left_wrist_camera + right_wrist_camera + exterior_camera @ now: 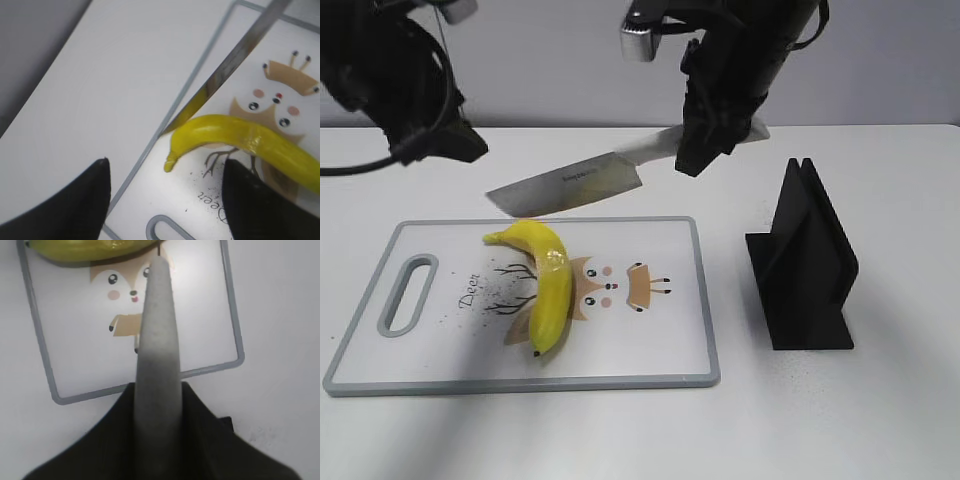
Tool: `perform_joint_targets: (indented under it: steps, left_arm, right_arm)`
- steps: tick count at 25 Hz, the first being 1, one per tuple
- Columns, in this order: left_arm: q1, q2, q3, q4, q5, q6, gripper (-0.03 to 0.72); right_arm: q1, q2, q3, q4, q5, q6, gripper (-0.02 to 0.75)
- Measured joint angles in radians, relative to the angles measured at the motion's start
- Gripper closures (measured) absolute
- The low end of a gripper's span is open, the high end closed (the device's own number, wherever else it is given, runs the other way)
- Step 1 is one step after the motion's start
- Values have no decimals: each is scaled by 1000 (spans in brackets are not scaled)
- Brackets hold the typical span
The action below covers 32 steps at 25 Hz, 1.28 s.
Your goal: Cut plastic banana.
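Observation:
The yellow plastic banana [548,278] lies on the white cutting board [650,340], curving from the board's far edge toward the front. My right gripper [705,145] is shut on the white handle of a knife [570,187]; the blade hangs in the air above the banana's far end. In the right wrist view the handle [159,340] fills the middle and the banana [90,250] shows at the top edge. My left gripper [445,145] is open and empty, above the table behind the board's left end. The left wrist view shows the banana [240,137] and the blade [235,60] between its fingers [165,192].
A black knife stand [805,265] is on the table right of the board. The board has a grey rim, a handle slot [408,293] at its left end and a deer drawing [610,285] in the middle.

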Motion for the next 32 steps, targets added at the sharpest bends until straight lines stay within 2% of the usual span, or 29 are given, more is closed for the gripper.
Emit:
perform_joint_targets:
  steps: [2,6,9,11,13,16,19,23,27,32]
  left_arm:
    - [20,-11,-23,29,-5,-139,15]
    - [104,-17,-84,131,27,-526,26]
    - [182,-17,-129,200,160,-751,40]
    - [235,-17,-140,227,285,-848,58]
    - [277,-17,-142,240,406,-884,76]
    - [322,-25,-138,245,466,-902,90]
    - [334,-86,-103,248,472,-907,95]
    - [335,-221,1,245,476,-908,95]
    - [335,-381,141,246,476,-908,97]
    - [335,-619,331,246,405,-908,97]
  right_arm:
    - [1,0,-3,-43,-12,137,571]
    - [0,0,-49,-124,18,340,571]
    - [-2,-4,-87,-116,26,439,571]
    - [-2,-20,-92,-107,26,506,571]
    - [-2,-43,-92,-102,29,563,571]
    - [-2,-106,-60,-101,15,638,571]
    - [-2,-192,31,-96,-46,724,571]
    - [-2,-335,227,-119,-213,882,571]
    - [-2,-479,440,-238,-369,1094,571]
    - [-2,-653,678,-428,-476,1378,571]
